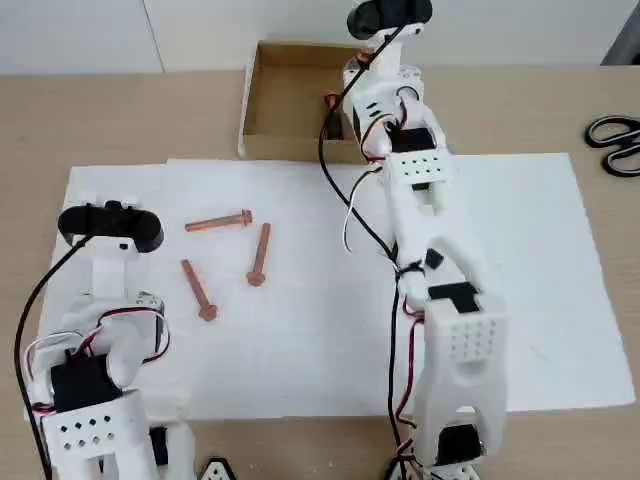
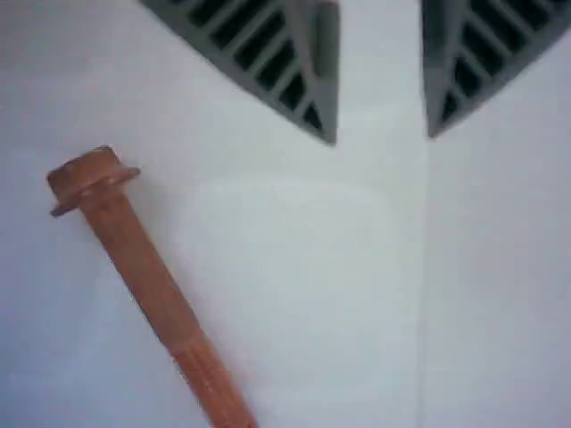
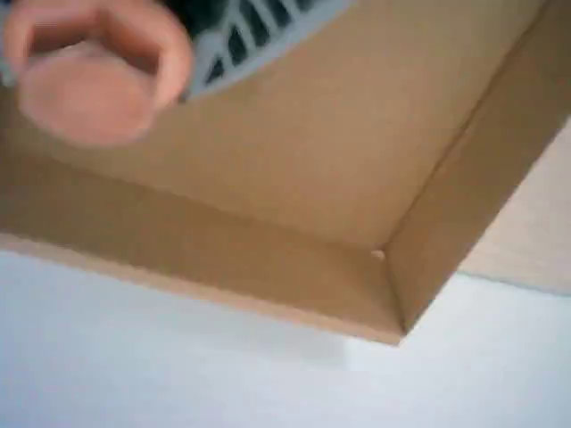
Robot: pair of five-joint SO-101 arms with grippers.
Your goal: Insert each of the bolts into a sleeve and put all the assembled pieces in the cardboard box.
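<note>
The cardboard box (image 1: 285,85) stands at the back of the table, and its inner corner and wall (image 3: 312,152) are close up in the right wrist view. My right gripper (image 1: 335,108) hangs over the box's right side, shut on a copper-coloured piece (image 3: 89,76) whose round end faces the camera. I cannot tell whether it is a bolt in a sleeve. Three copper bolts (image 1: 218,221) (image 1: 260,254) (image 1: 198,290) lie loose on the white sheet (image 1: 500,200). My left gripper (image 2: 379,89) is open just above the sheet, with one bolt (image 2: 134,259) lying beside it, apart from the fingers.
A pair of scissors (image 1: 615,143) lies on the wooden table at the far right, off the sheet. The right arm (image 1: 430,250) stretches across the middle of the sheet toward the box. The left arm (image 1: 100,330) stands at the front left.
</note>
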